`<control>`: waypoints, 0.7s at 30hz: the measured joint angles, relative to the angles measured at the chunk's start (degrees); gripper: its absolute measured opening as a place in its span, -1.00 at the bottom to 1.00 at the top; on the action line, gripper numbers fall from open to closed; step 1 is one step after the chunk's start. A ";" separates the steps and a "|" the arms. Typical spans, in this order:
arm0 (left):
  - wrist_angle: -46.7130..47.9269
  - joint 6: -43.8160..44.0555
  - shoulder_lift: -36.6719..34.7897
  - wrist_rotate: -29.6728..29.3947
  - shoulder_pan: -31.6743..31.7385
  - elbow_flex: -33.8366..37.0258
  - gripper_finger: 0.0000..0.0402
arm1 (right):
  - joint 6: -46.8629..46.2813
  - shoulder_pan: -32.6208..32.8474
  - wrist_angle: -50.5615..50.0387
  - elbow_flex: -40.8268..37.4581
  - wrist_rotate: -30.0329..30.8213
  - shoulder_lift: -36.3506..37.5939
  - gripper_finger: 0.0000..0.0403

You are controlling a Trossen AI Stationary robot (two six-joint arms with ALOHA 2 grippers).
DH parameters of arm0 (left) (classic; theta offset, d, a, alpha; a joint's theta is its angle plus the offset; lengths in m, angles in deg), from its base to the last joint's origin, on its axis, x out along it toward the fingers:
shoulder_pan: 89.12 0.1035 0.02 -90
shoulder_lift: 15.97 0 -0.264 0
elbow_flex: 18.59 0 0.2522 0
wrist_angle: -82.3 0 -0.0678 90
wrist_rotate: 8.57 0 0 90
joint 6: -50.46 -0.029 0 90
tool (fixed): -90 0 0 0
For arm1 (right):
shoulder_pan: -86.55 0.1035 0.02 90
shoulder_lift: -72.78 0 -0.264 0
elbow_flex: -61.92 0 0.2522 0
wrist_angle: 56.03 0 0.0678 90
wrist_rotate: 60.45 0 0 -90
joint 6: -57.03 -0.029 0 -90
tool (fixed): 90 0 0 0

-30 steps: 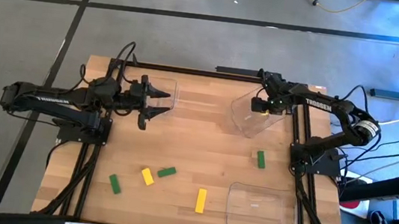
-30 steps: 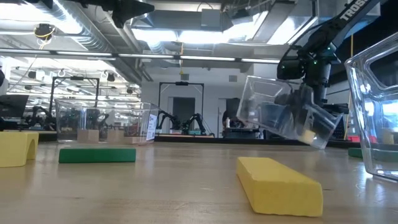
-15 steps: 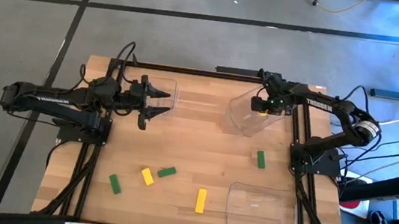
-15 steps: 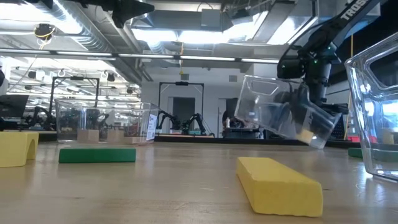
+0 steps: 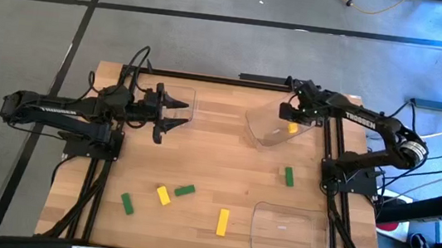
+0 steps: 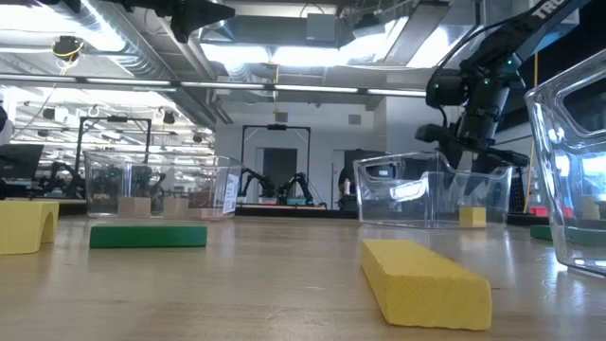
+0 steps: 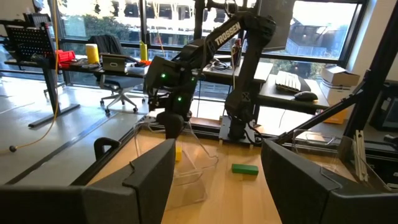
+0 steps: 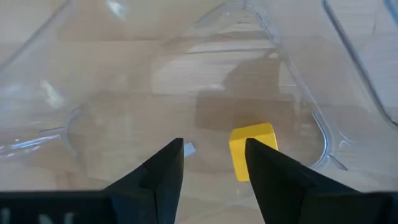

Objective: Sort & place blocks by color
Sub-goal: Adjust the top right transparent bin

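Note:
A clear tray (image 5: 264, 129) stands level at the table's far right with a yellow cube (image 5: 292, 128) on its floor; both also show in the low view, the tray (image 6: 417, 194) and the cube (image 6: 471, 216). My right gripper (image 5: 290, 115) hangs open over that tray's far right rim, with the cube (image 8: 252, 149) below it. My left gripper (image 5: 179, 112) waits open above a second clear tray (image 6: 156, 185) at the far left, which holds tan blocks (image 6: 138, 205). Loose green blocks (image 5: 288, 176) (image 5: 185, 190) (image 5: 127, 204) and yellow blocks (image 5: 164, 195) (image 5: 222, 222) lie flat on the table. My right gripper points down into the tray with its fingers (image 8: 273, 174) apart over the rim near the yellow cube. I cannot tell whether a finger touches the clear wall.
A third clear tray (image 5: 282, 231) stands at the near right corner. The loose blocks lie spread across the table's near half. Bare wood lies between the two far trays.
The clear tray at the far right, tilted up off the table under my right gripper a second ago, now stands level on the table, a little farther toward the left edge. The yellow cube has stayed inside it.

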 joint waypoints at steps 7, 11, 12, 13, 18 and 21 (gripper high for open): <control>0.02 0.00 0.00 0.28 0.00 0.00 0.14 | 4.53 0.15 4.67 -0.04 -1.84 6.72 -0.13; 0.02 0.01 0.00 0.34 0.00 0.00 0.14 | 6.26 1.34 11.24 -0.04 -8.64 10.66 -0.13; 0.02 0.03 0.00 0.36 0.00 0.00 0.14 | 6.41 2.29 12.90 -0.04 -10.43 11.43 -0.13; 0.02 0.04 0.00 0.41 0.00 0.00 0.14 | 6.62 3.60 14.48 -0.04 -12.16 12.03 -0.13; 0.00 0.02 0.00 0.41 0.00 0.00 0.14 | 7.58 15.18 21.22 0.02 -15.68 13.39 -0.21; 0.02 0.02 0.00 0.26 0.00 0.00 0.14 | 9.36 24.17 21.21 1.04 -14.14 12.84 -0.46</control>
